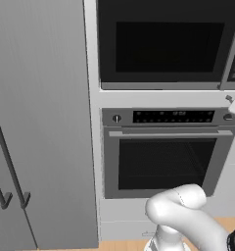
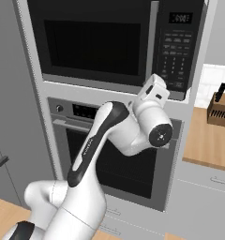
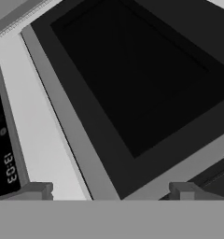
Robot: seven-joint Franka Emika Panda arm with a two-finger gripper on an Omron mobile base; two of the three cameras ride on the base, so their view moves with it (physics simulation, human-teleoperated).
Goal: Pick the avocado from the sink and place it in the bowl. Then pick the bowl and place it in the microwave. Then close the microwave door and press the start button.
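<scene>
Tall cabinet (image 1: 41, 122): grey, far left, two long dark handles.
Wall oven (image 1: 163, 157): below the microwave, door shut, clock panel lit.
Microwave (image 2: 114, 42): built in above the oven.
Microwave door (image 2: 91, 42): shut flat; vertical handle at its right edge.
Keypad (image 2: 176, 47): dark strip right of the door.
Gripper (image 3: 111, 190): fingers spread wide, empty, facing the door's lower edge.
Knife block (image 2: 220, 110): on the wooden counter, far right.

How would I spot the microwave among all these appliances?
Find the tall white column beside the grey cabinet doors. The microwave is the upper of its two dark-windowed appliances. Unlike the oven below, it has a tall vertical handle and a keypad strip on its right.
</scene>
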